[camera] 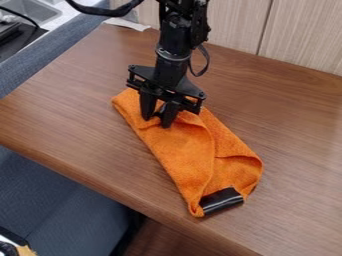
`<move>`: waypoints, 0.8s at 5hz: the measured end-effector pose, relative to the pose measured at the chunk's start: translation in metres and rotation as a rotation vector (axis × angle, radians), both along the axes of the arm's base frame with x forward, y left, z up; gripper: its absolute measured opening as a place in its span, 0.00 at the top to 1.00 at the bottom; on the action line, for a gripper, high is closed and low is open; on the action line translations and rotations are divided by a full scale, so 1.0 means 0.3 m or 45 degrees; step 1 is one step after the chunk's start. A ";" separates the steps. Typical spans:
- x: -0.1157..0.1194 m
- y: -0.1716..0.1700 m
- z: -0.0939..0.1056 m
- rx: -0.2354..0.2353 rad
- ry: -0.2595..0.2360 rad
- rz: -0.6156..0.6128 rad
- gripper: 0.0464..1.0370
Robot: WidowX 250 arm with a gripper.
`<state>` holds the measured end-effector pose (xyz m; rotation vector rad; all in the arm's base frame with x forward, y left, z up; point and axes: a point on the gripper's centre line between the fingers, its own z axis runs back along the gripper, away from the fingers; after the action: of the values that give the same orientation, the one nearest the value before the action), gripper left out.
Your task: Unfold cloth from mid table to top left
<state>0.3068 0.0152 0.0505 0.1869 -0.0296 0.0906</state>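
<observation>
Black two-finger gripper (156,122) sits at the upper part of the folded orange cloth (180,150) (open or pinching, cannot tell). Cloth lies on brown wooden table (287,120).

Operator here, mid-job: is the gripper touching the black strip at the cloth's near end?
Apart. The camera view shows the gripper at the far part of the orange cloth, well away from the black strip.

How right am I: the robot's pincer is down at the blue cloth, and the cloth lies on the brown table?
Only the colour is wrong: the cloth is orange, not blue, as the camera view shows. The pincer is down at it, and it lies on the brown table.
</observation>
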 end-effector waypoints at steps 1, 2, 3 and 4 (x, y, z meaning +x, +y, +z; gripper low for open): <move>0.009 -0.004 0.010 -0.008 -0.004 -0.002 0.87; 0.030 -0.012 0.043 -0.012 -0.024 -0.018 0.97; 0.058 -0.017 0.089 -0.028 -0.042 -0.015 0.99; 0.095 0.073 0.145 -0.024 -0.078 0.059 0.99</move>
<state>0.3355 0.0370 0.0940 0.1660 -0.0857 0.1426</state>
